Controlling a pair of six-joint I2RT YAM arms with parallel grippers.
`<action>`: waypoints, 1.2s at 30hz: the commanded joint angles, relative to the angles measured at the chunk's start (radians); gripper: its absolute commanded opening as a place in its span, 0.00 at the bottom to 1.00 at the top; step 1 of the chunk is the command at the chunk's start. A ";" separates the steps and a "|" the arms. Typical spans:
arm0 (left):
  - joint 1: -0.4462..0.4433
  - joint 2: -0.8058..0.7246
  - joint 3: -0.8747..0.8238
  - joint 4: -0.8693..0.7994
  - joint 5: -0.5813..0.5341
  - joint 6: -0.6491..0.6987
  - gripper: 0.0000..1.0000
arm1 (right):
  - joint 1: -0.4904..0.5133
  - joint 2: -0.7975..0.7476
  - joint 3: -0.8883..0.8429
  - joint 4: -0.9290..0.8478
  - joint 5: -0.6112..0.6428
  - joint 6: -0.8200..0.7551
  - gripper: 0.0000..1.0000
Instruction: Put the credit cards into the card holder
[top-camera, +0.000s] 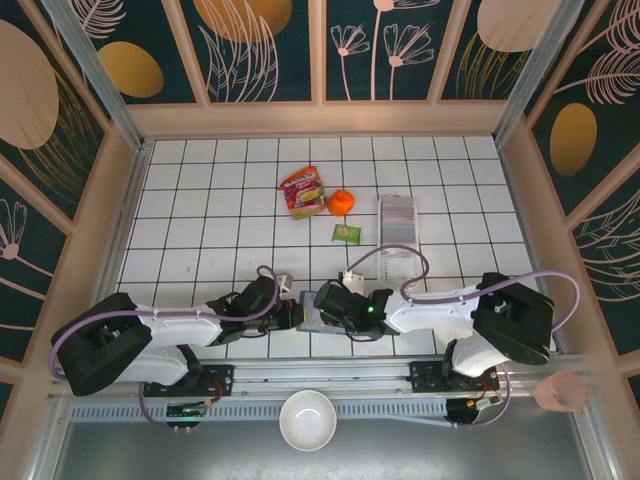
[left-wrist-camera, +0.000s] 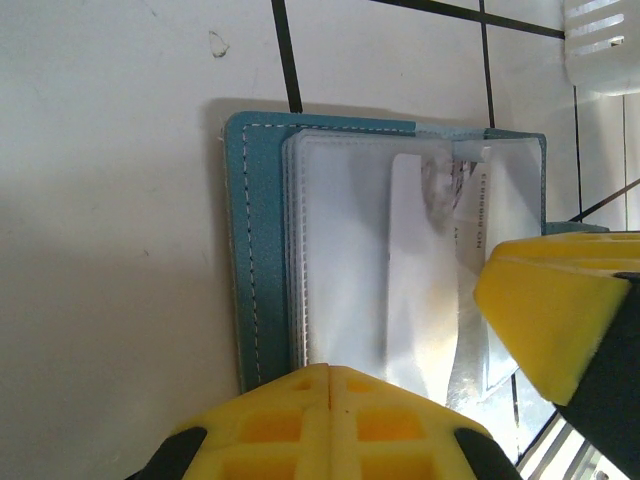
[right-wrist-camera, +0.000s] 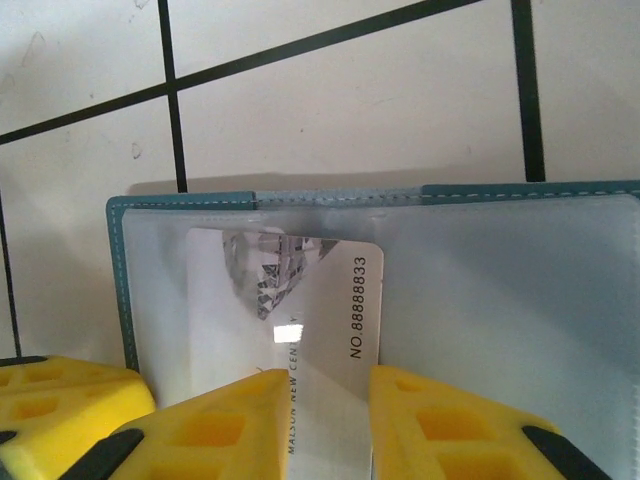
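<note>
The teal card holder (top-camera: 310, 320) lies open on the tiled table between both grippers, its clear sleeves (left-wrist-camera: 350, 250) facing up. A silvery credit card (right-wrist-camera: 300, 290) marked NO.88888833 lies flat on the holder (right-wrist-camera: 180, 205), its left part under a clear sleeve. My right gripper (right-wrist-camera: 330, 395) stands a little open over the card's near end, which shows in the gap between the yellow fingers. At the holder's (left-wrist-camera: 250, 250) near edge my left gripper (left-wrist-camera: 330, 385) is shut with nothing between its tips, which sit over the sleeves. The card (left-wrist-camera: 420, 270) shows there too.
Further back lie a red snack packet (top-camera: 303, 192), an orange (top-camera: 341, 203), a small green packet (top-camera: 347, 233) and a long clear tray (top-camera: 398, 235). A white bowl (top-camera: 307, 420) and a pink cup (top-camera: 562, 392) sit off the table's near edge.
</note>
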 joint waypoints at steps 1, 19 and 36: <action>-0.003 0.017 -0.024 -0.070 -0.018 -0.006 0.00 | 0.000 0.020 0.023 -0.048 0.016 0.001 0.28; -0.004 0.011 -0.037 -0.067 -0.016 -0.014 0.00 | 0.002 0.049 0.029 -0.016 -0.007 -0.020 0.30; -0.003 0.001 -0.045 -0.062 -0.021 -0.020 0.00 | 0.001 0.069 0.049 0.120 -0.041 -0.044 0.30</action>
